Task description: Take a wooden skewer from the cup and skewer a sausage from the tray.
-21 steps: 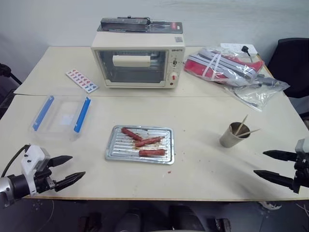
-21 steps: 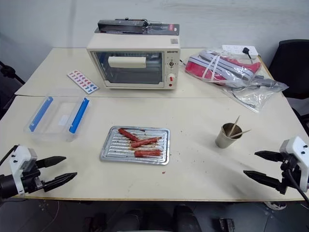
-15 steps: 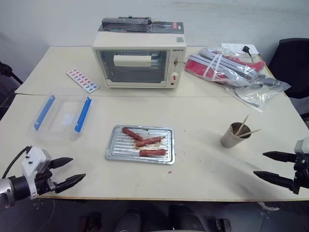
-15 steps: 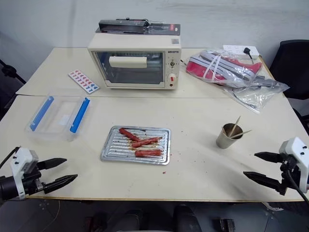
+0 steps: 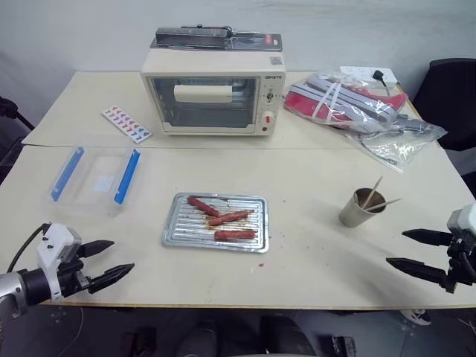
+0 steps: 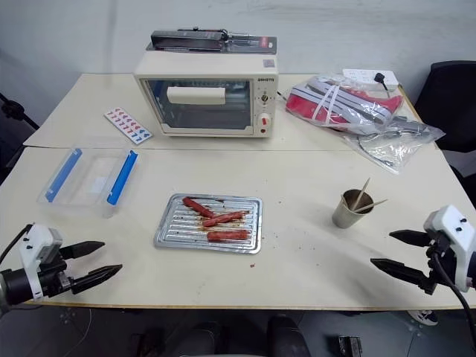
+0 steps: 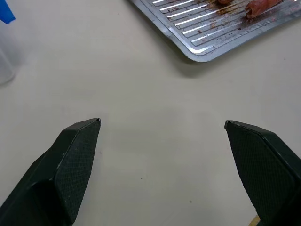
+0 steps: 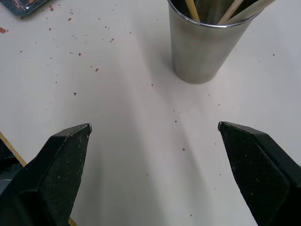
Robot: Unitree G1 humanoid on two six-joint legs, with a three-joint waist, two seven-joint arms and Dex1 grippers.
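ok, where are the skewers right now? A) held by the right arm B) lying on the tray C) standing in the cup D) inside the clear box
C: the wooden skewers stand in the cup, leaning out over its rim, while the tray carries just three sausages and the right gripper hangs open and empty short of the cup.
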